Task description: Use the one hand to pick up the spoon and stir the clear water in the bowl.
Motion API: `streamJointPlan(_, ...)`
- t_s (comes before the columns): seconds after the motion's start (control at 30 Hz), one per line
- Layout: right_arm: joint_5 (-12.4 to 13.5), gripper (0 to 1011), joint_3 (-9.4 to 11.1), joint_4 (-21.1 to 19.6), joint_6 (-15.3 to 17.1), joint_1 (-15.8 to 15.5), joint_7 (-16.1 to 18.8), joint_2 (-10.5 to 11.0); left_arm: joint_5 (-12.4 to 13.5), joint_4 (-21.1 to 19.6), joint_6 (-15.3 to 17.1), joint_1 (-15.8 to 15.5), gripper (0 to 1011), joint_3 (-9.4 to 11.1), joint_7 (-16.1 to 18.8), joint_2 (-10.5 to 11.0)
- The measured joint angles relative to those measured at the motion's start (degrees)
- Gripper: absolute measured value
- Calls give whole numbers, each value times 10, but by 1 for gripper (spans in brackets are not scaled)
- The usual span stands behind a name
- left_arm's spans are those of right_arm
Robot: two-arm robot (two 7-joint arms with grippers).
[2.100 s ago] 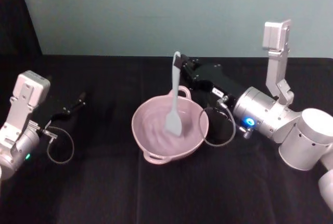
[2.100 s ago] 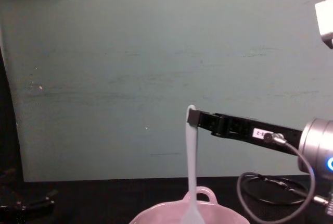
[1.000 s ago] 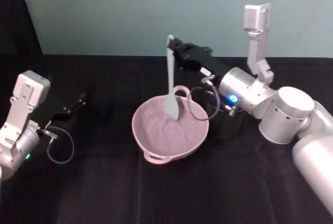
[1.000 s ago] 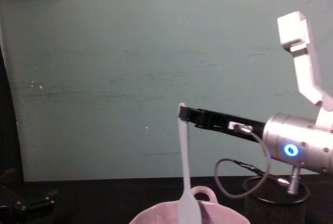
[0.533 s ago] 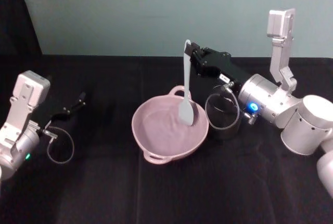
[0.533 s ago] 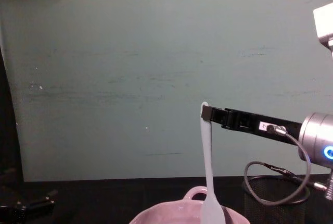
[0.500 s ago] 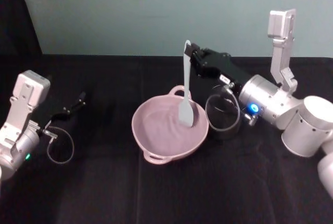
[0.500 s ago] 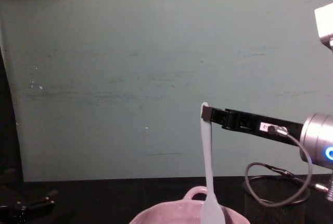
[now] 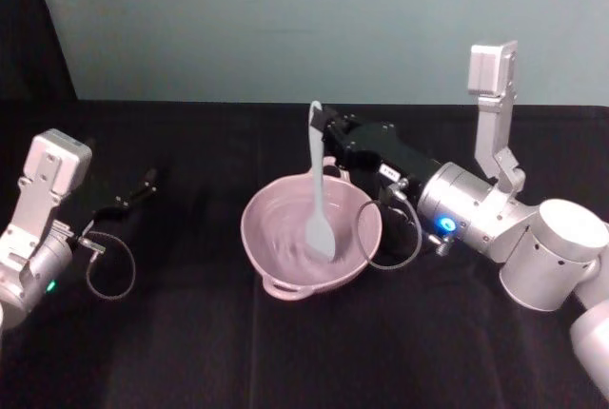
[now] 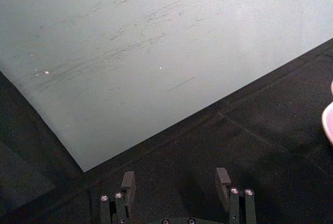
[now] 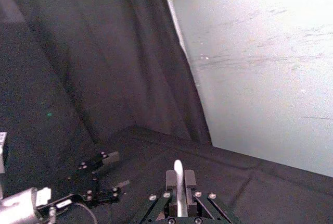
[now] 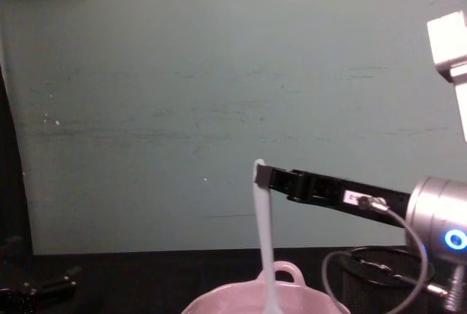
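Note:
The pale pink bowl sits mid-table, its loop handle on the far rim. Clear water shows as faint ripples inside. My right gripper reaches over the bowl from the right and is shut on the top of the white spoon. The spoon hangs almost upright with its blade low inside the bowl. In the chest view the right gripper pinches the spoon just below its tip. The spoon's tip sticks up between the shut fingers. My left gripper rests open at the table's left.
A black wire-mesh cup stands just right of the bowl, under my right arm. A grey cable loop hangs from the right wrist near the bowl's right rim. A black cloth covers the table, and a teal wall stands behind.
The right gripper has swung the spoon around in the bowl, from the right rim half a second ago back toward the middle and lower. The left arm has not moved.

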Motion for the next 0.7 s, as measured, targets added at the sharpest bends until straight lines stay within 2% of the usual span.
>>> streamJointPlan(0.2, 1, 95, -13, 9, -2, 10, 5, -12, 0, 0, 0, 0, 1011, 0, 0, 0)
streamJointPlan(0.4, 1, 95, -23, 41, -8, 31, 10, -31, 0, 0, 0, 0, 1011, 0, 0, 0)
streamJointPlan(0.57, -2, 95, -29, 93, -21, 62, 14, -56, 0, 0, 0, 0, 1011, 0, 0, 0)
streamJointPlan(0.7, -6, 96, -27, 124, -28, 81, 14, -67, 0, 0, 0, 0, 1011, 0, 0, 0)
